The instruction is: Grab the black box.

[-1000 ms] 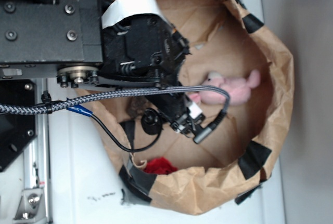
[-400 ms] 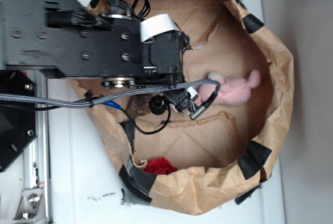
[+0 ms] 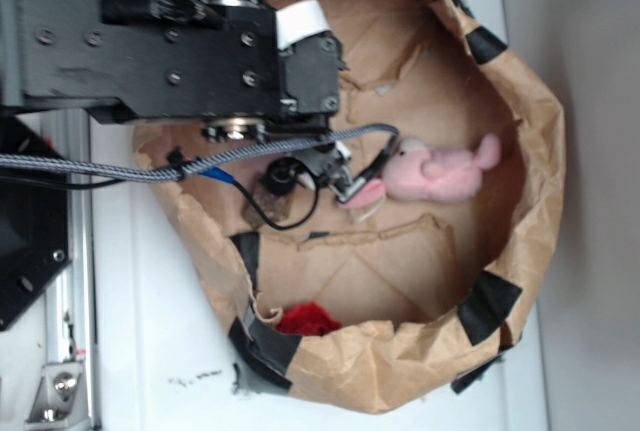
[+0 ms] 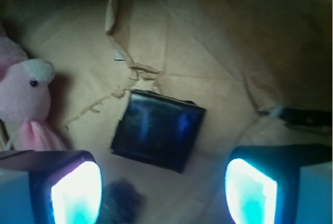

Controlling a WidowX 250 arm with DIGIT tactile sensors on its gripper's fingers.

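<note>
The black box (image 4: 158, 130) lies flat on the brown paper floor in the wrist view, glossy and slightly rotated. It sits just ahead of my gripper (image 4: 164, 193), between the lines of the two fingers and touching neither. The fingertips (image 4: 75, 193) glow cyan at the bottom corners, and the jaws stand wide apart with nothing between them. In the exterior view my gripper (image 3: 345, 186) hangs inside the paper bag beside the pink toy, and the arm hides the black box.
A pink plush animal (image 3: 440, 171) lies to the gripper's left (image 4: 26, 99) in the wrist view. The crumpled brown paper bag wall (image 3: 540, 151), with black tape patches (image 3: 490, 306), rings the workspace. A red item (image 3: 307, 321) sits by the lower rim. A brownish block (image 3: 268, 203) shows under the cable.
The arm has swung across the upper left of the exterior view. The gripper has moved up and left in the image, ending close to the pink plush's head.
</note>
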